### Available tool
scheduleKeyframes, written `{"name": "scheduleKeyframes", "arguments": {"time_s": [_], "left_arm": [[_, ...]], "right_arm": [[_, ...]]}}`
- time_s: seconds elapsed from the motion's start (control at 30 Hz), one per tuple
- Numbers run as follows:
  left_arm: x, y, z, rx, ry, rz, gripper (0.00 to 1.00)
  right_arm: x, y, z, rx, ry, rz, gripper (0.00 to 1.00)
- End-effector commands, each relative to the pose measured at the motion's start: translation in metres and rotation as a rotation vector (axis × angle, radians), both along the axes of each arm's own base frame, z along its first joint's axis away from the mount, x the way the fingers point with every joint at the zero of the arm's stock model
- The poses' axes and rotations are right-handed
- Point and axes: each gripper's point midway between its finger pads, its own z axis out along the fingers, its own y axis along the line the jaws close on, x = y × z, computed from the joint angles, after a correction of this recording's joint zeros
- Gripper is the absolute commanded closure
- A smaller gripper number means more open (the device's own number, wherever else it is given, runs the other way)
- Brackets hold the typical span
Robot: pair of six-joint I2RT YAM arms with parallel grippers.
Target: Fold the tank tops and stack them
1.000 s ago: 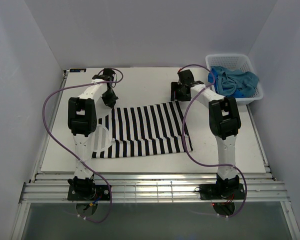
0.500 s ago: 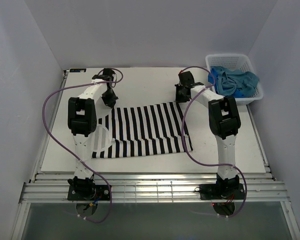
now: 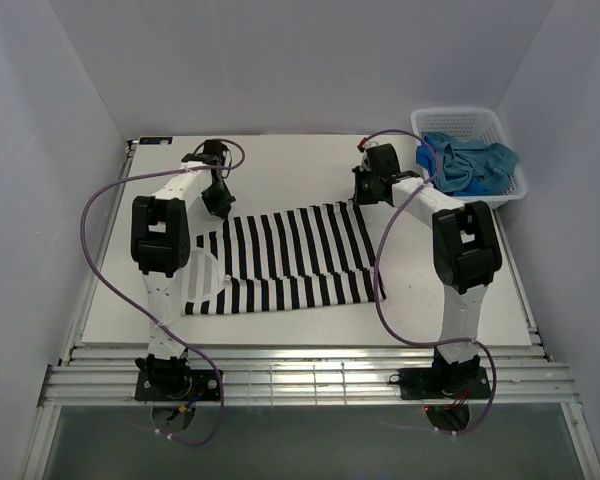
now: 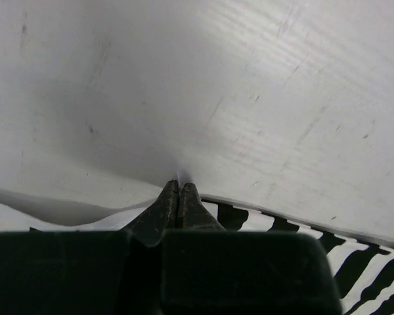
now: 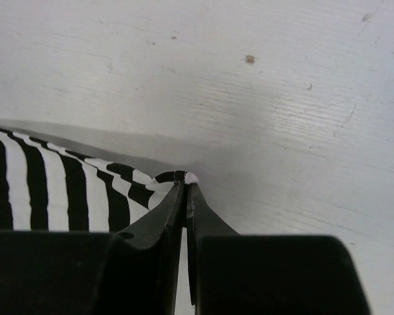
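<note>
The black-and-white striped tank top (image 3: 290,258) lies spread flat across the middle of the table. My left gripper (image 3: 218,204) is at its far left corner, shut on the cloth edge. In the left wrist view the jaws (image 4: 178,184) are pressed together with a sliver of white fabric at their tip, and the striped hem (image 4: 249,216) runs off to the right. My right gripper (image 3: 364,196) is shut on the far right corner. The right wrist view shows its tips (image 5: 185,180) pinching a bunched striped corner (image 5: 52,190). A teal-blue tank top (image 3: 480,165) and a royal blue one (image 3: 428,155) lie crumpled in the basket.
The white lattice basket (image 3: 460,116) stands at the table's far right corner, close to my right arm. White walls enclose the table (image 3: 280,165) on three sides. Purple cables loop off both arms.
My right gripper has gone from open to shut on the striped top's far right corner, and the right arm has shifted slightly to the right. The left gripper stays shut.
</note>
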Motion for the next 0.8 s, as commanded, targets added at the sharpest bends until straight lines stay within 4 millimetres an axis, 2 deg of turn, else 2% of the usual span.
{"name": "scheduleKeyframes", "arguments": {"time_s": [0.0,0.07,0.1,0.17,0.2,0.27,0.3,0.37,0.4,0.57,0.77], "left_arm": [[-0.007,0.001,0.038,-0.017,-0.083,-0.016,1.00],[-0.012,0.001,0.041,-0.023,-0.090,-0.020,1.00],[-0.013,-0.001,0.049,-0.031,-0.115,-0.026,1.00],[-0.021,-0.004,0.050,-0.026,-0.112,-0.036,1.00],[-0.024,-0.006,0.052,-0.020,-0.116,-0.041,1.00],[-0.033,-0.008,0.055,-0.017,-0.118,-0.043,1.00],[-0.036,-0.010,0.056,-0.015,-0.122,-0.046,1.00],[-0.046,-0.009,0.058,-0.008,-0.125,-0.044,1.00],[-0.047,-0.011,0.060,-0.005,-0.132,-0.048,1.00],[-0.050,-0.015,0.077,-0.004,-0.178,-0.076,1.00],[-0.063,-0.015,0.083,0.021,-0.187,-0.085,1.00]], "right_arm": [[0.002,0.005,0.044,0.053,-0.139,0.055,0.92],[-0.006,0.004,0.043,0.059,-0.134,0.067,0.92],[-0.013,0.003,0.042,0.062,-0.133,0.071,0.92],[-0.021,0.003,0.041,0.073,-0.129,0.079,0.92],[-0.025,0.003,0.047,0.082,-0.140,0.080,0.92],[-0.036,-0.001,0.041,0.084,-0.125,0.076,0.92],[-0.039,-0.002,0.049,0.091,-0.144,0.076,0.92],[-0.049,-0.007,0.044,0.082,-0.139,0.067,0.92],[-0.051,-0.009,0.053,0.084,-0.158,0.063,0.92],[-0.070,-0.017,0.052,0.087,-0.156,0.046,0.92],[-0.083,-0.022,0.055,0.094,-0.160,0.048,0.92]]}}
